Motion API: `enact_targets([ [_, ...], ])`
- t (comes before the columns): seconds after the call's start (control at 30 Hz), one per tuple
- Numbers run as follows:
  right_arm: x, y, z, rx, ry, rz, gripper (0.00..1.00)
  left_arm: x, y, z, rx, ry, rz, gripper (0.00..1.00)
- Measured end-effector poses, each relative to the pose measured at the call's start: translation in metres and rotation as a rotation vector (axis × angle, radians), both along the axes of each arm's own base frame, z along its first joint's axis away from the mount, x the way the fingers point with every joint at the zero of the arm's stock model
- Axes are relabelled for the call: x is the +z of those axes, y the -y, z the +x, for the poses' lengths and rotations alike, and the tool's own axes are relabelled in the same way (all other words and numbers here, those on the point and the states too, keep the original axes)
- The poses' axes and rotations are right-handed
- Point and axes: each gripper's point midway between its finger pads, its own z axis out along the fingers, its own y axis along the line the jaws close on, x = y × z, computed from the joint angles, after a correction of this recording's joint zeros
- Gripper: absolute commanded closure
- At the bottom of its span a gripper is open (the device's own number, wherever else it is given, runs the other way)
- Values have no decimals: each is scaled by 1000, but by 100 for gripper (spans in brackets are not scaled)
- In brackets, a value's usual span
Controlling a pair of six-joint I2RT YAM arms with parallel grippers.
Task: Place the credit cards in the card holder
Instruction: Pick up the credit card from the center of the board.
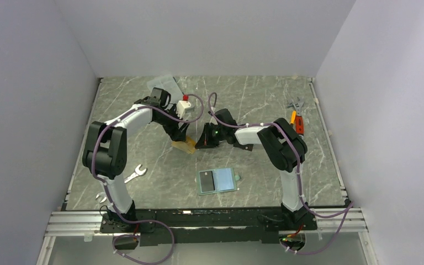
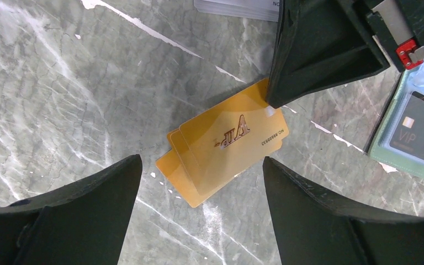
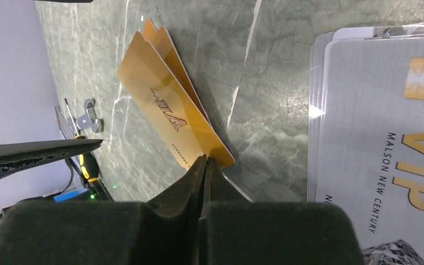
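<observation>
A small stack of orange-gold credit cards (image 2: 221,149) lies on the marble table, also seen in the top view (image 1: 185,145). My right gripper (image 3: 204,160) is shut on the corner of the top orange-gold card (image 3: 165,110); its black body (image 2: 331,49) shows in the left wrist view. My left gripper (image 2: 201,165) is open and empty, with its fingers on either side above the stack. Silvery-white VIP cards (image 3: 381,127) lie in a stack beside the orange ones. The card holder (image 1: 219,180) lies open near the front, light blue inside, with a dark card (image 2: 419,130) in it.
A clear plastic box (image 1: 168,84) stands at the back behind the left arm. A wrench (image 1: 135,173) lies at front left. A screwdriver and pliers (image 1: 296,115) lie at back right. Grey walls close in three sides.
</observation>
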Motion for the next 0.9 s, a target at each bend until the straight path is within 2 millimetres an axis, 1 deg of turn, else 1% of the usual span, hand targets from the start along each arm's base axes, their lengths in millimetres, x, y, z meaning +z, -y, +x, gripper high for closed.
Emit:
enact_targets([
  [0.27,0,0,0,-1,-1,5,100,-11,1,-2,28,-59,2,15],
  [0.47,0,1,0,-7,-2,11,100,-13,4,3,68,-99,-6,17],
  [0.53,0,1,0,-9,-4,14,100,-16,3,3,80,-116,-6,21],
  [0.67,-1,1,0,-11,-4,19,100,-22,1,5,107,-172,-12,35],
  [0.7,-1,1,0,-11,-4,21,100,-23,1,5,110,-187,-16,37],
  [0.77,-1,2,0,-12,-3,26,100,-25,0,8,117,-213,-27,35],
  [0.9,-1,2,-2,-11,-8,36,100,-28,-3,9,125,-261,-44,40],
])
